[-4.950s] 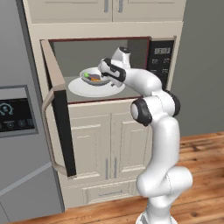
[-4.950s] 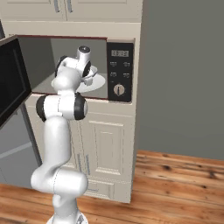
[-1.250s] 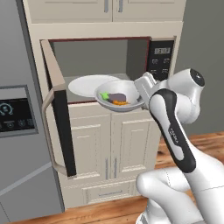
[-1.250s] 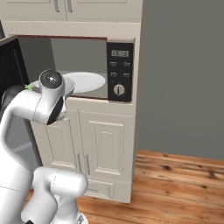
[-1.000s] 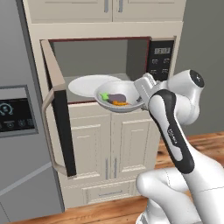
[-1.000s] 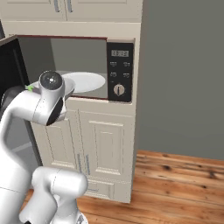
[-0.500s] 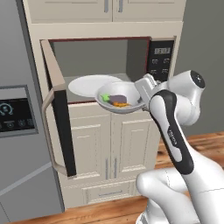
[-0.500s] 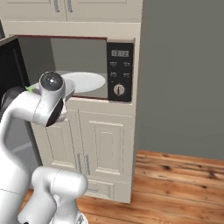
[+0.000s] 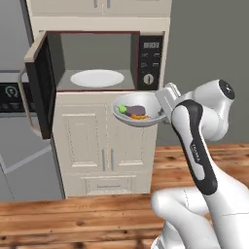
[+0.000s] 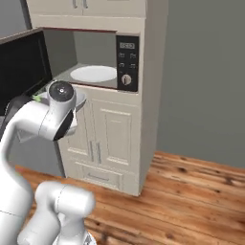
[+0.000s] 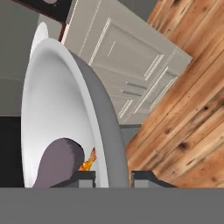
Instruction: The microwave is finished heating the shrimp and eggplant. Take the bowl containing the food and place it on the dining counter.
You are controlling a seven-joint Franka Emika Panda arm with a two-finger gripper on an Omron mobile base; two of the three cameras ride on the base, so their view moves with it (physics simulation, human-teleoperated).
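My gripper (image 9: 160, 108) is shut on the right rim of the grey bowl (image 9: 138, 112), which hangs level in front of the cream cabinet just below the microwave (image 9: 148, 61). In the bowl lie the dark purple eggplant (image 9: 135, 110) with its green tip and the small orange shrimp (image 9: 140, 116). The hand view shows the bowl (image 11: 65, 109) side-on, its rim between my gripper's (image 11: 113, 177) tips, with the eggplant (image 11: 59, 164) and shrimp (image 11: 89, 162) inside. In the right base view my arm hides most of the bowl. The dining counter is out of view.
The microwave door (image 9: 41, 87) stands swung open to the left, and the white turntable plate (image 9: 97, 78) lies bare inside. The grey fridge (image 9: 14, 141) is at the far left. Wooden floor (image 10: 191, 191) and a grey wall (image 10: 206, 72) lie to the right.
The whole picture has shifted, so the camera moved with the base, away from the microwave. The bowl stays in my grip and now sits lower and further right of the opening.
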